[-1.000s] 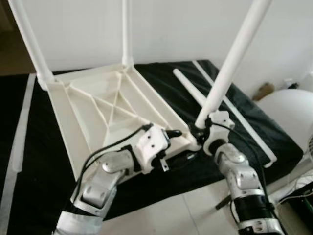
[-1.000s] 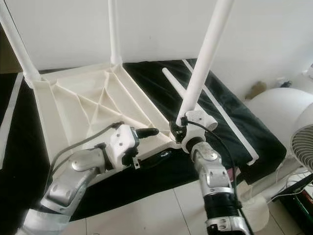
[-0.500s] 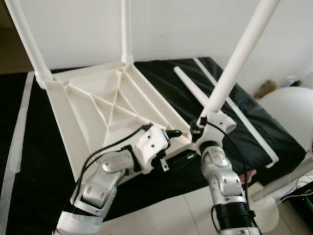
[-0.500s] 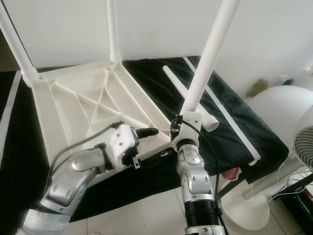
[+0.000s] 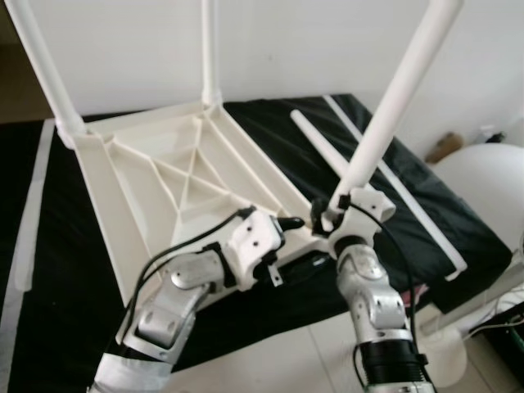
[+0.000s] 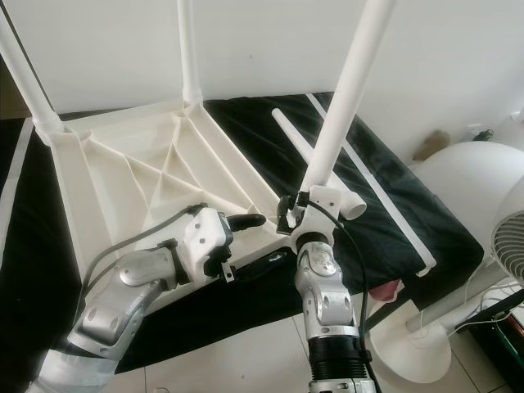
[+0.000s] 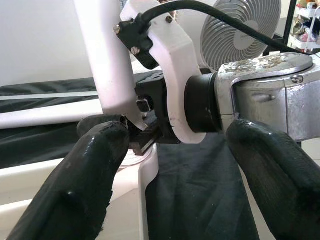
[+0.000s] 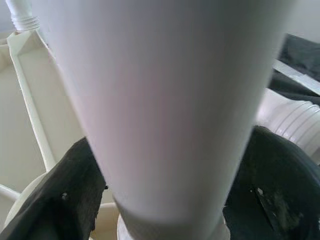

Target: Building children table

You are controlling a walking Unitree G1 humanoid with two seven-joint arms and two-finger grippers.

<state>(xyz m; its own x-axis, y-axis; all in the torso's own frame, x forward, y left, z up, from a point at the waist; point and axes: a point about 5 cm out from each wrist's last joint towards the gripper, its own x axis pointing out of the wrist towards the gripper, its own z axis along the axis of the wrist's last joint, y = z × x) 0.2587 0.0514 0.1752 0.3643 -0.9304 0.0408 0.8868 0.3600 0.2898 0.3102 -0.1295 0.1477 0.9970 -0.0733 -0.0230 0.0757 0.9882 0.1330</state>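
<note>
Table parts take up the middle of my head views: the white children's table [image 5: 176, 176] lies upside down on a black cloth [image 5: 385, 188], its ribbed underside facing up, with one leg [image 5: 45, 70] standing at the far left corner and another leg [image 5: 210, 49] upright at the far right corner. At the near right corner I have a third leg [image 5: 393, 106] leaning up and to the right, its lower end at the corner socket [image 6: 286, 237]. My right gripper [image 5: 332, 217] is at the base of that leg; in the right wrist view the white leg [image 8: 165, 100] sits between the two black fingers [image 8: 60, 200], so I read the jaws as pinched on it. My left gripper [image 5: 299, 223] reaches in from the left along the near edge of the table, just beside the same corner. In the left wrist view its fingers [image 7: 75, 190] are spread wide, one lying against the table's white rim, the other out over the cloth, with the right arm's wrist housing [image 7: 175, 100] between them. A fourth leg [image 5: 323, 151] lies loose on the cloth to the right of the table. Further right a white strip [image 5: 409, 205] runs along the cloth, and a white fan [image 6: 512, 246] stands on the pale tiled floor [image 6: 246, 352] at the right edge.
</note>
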